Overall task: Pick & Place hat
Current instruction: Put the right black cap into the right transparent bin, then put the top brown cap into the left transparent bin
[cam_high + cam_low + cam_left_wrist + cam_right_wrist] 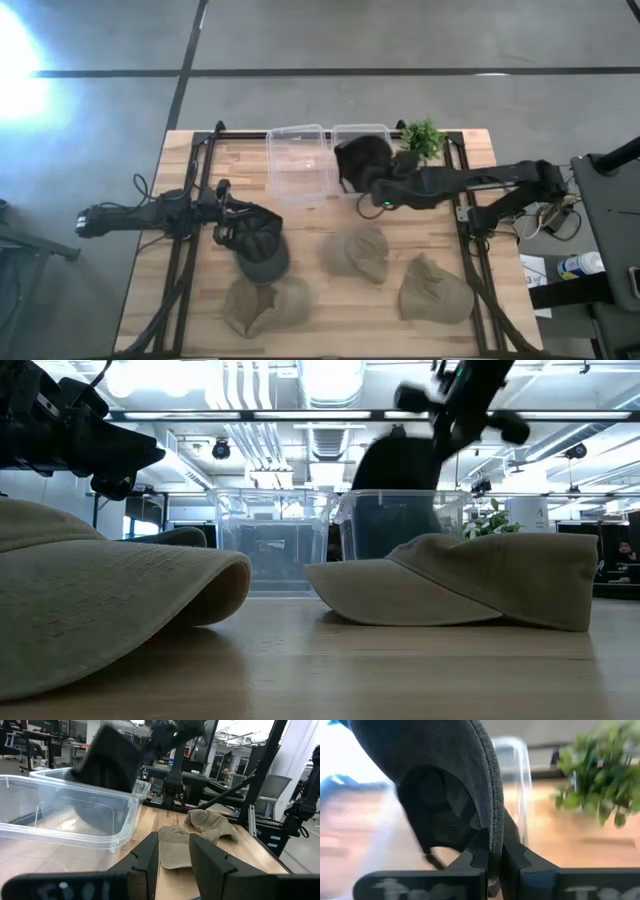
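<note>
Black fabric is being pinched pretty firmly between the fingers of the right gripper (pixel 492 862), which are closed down on the edge of the black cap (pixel 362 160). That cap is being held up in the air right over the right-hand clear plastic bin (pixel 352 135), at the back of the wooden table (pixel 320 330); in the low view it's hanging with its lower part dipping behind the bin's front wall, so whether it's touching the bin floor can't be told. A small green plant (pixel 423 139) is sitting just beside that bin, toward the right edge.

Next to it, the left-hand clear bin (pixel 300 163) is being left with nothing visible inside.

Over on the other side, the left gripper (pixel 172 852) is being held well above the table with its fingers parted a little and nothing between them. From above, it's being parked over a dark grey-green cap (pixel 262 255) that's lying near the front left.

Three khaki caps are being left on the wood: one (pixel 265 305) just in front of the dark one and touching it, one (pixel 357 252) in the middle, and one (pixel 433 290) toward the front right, well apart from the first.
</note>
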### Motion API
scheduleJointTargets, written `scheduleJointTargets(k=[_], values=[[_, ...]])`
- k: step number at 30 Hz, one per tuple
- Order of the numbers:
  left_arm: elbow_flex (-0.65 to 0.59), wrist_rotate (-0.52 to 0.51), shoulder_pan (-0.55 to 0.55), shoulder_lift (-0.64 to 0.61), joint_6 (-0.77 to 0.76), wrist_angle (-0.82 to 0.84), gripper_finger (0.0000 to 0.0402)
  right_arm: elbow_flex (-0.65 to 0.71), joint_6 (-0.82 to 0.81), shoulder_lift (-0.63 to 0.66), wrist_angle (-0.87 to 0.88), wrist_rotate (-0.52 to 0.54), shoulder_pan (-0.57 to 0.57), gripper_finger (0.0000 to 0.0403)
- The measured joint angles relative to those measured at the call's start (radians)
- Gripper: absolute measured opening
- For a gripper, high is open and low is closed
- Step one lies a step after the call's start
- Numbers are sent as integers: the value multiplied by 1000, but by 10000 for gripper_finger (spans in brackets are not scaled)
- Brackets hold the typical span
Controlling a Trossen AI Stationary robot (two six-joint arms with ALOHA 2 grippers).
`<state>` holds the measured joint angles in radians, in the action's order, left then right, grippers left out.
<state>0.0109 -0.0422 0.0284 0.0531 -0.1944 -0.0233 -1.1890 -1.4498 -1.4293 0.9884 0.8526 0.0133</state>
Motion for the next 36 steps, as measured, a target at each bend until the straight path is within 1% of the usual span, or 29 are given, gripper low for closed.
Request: scheduleJointTargets(k=[3,8,11,16,19,21,24,30,34,36], values=[[0,0,0,0,0,0,104,-25,-16,-74,-1,-73,-34,20],[0,0,0,1,0,0,104,-66,44,-178,-1,-178,-54,54],[0,0,0,1,0,0,104,-101,120,-227,-6,-183,-52,83],[0,0,0,1,0,0,104,-175,241,-285,-3,-208,-44,145],[0,0,0,1,0,0,104,-220,337,-284,-5,-216,-37,177],[0,0,0,1,0,0,104,-249,414,-275,-5,-254,-33,191],[0,0,0,1,0,0,104,-278,511,-241,-5,-313,-25,203],[0,0,0,1,0,0,104,-296,672,-143,3,-460,33,203],[0,0,0,1,0,0,104,-260,686,-95,30,-606,88,196],[0,0,0,1,0,0,104,-228,669,-95,29,-627,130,193]])
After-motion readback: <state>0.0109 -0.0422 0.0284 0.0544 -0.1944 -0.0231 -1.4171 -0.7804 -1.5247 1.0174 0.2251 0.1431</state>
